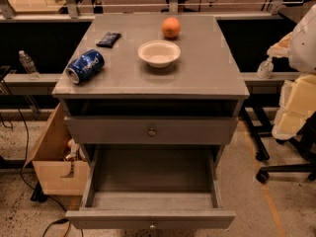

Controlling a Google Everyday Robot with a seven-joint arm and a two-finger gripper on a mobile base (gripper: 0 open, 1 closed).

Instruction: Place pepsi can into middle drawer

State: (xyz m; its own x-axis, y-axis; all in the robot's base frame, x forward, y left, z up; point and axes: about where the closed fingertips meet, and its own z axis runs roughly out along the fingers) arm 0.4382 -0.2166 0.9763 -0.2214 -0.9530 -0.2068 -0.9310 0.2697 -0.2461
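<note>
Claw: my claw (267,65) hangs off the right side of the desk (207,78), at the edge of view, holding nothing. It is spread fully open.
Reach: the whole desk top lies between the claw and the target, so I expect a long sideways move.
Bowl: the white bowl (159,53) sits mid-desk, roughly on that line. A low pass could clip it and shove it along.
Can: the blue can (85,66) lies on its side near the front-left corner, silver end facing the corner.
Roll risk: if I touch its curved side off-centre it may roll. I judge the left edge close enough for it to go over, toward the cardboard box (54,162) on the floor.
Grip risk: closing along its length rather than across it could squirt it out.
Drawer: the open drawer (148,218) is pulled out beneath the shut drawer front (151,131).
Drop risk: coming down too far back could knock the can against that front or the desk lip. Letting go from too high could make it bounce out.
Far items: the orange (171,27) and dark packet (108,39) sit at the back, out of my path.
</note>
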